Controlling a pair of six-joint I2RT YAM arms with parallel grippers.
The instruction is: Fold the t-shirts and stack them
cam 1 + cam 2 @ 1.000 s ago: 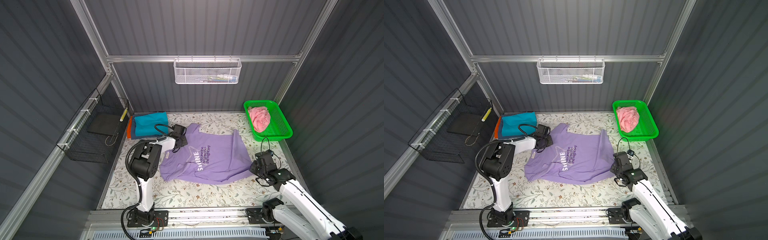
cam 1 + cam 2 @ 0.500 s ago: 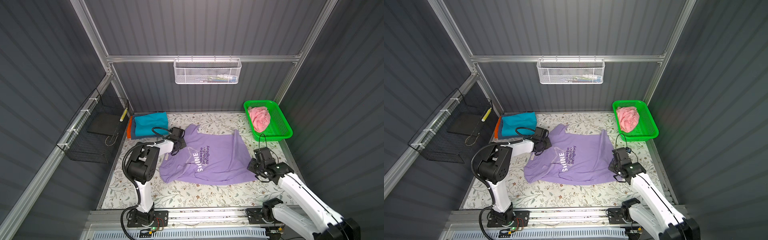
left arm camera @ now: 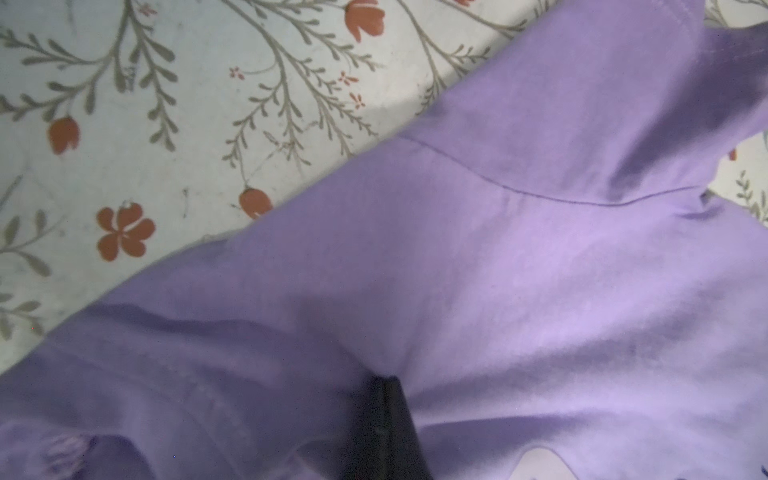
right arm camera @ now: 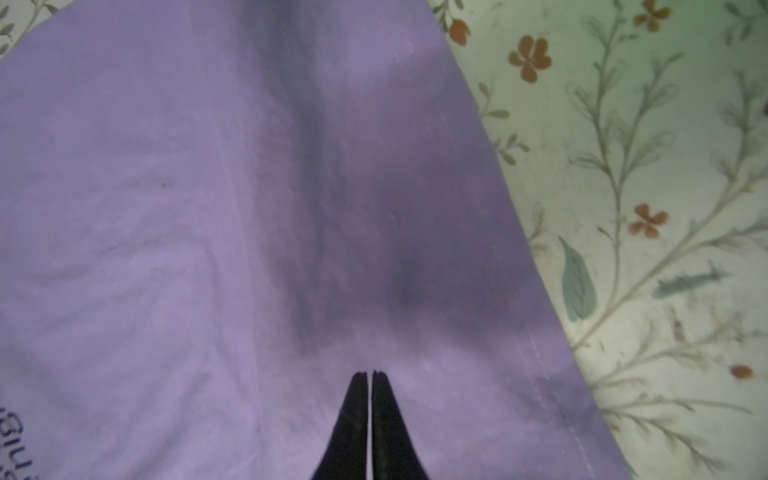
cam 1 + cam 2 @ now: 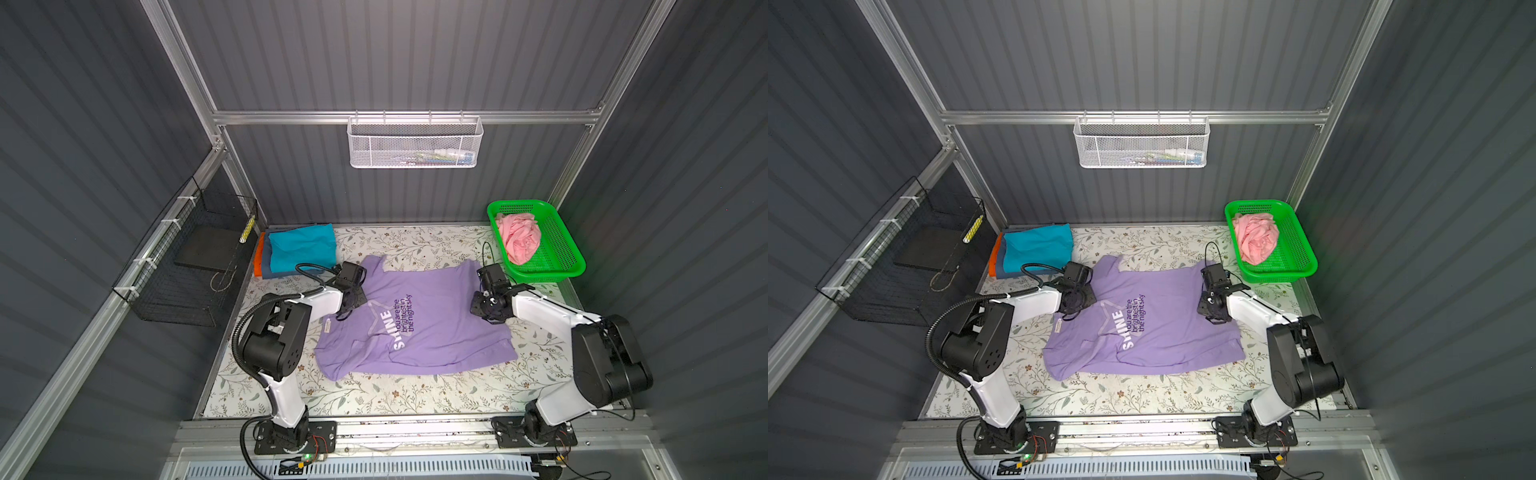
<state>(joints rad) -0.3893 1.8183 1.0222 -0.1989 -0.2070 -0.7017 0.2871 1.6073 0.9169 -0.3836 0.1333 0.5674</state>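
So the lavender shirt [image 5: 432, 328] is spread print-up in the middle of the table [image 5: 415, 395], "SHINE" readable in both top views, a bit rumpled along the near hem. The left gripper [image 5: 353, 300] is down on the shoulder by the collar. In the left wrist view both dark fingers show pressed together, with cloth at their tips and creases pulling in toward it, so it looks clamped on the lavender shirt. The right gripper [image 5: 484, 308] sits on the opposite edge, near the side hem. In its wrist view the fingers [image 4: 388, 415] are squeezed together with just a hairline slit, tips right at the fabric, and honestly I can't tell if any cloth is nipped in there. The folded pile sits in the back left corner, teal shirt [image 5: 303, 245] on top with an orange edge peeking out. The pink shirt [image 5: 519, 239] is crumpled in the basket [image 5: 544, 275] at back right.
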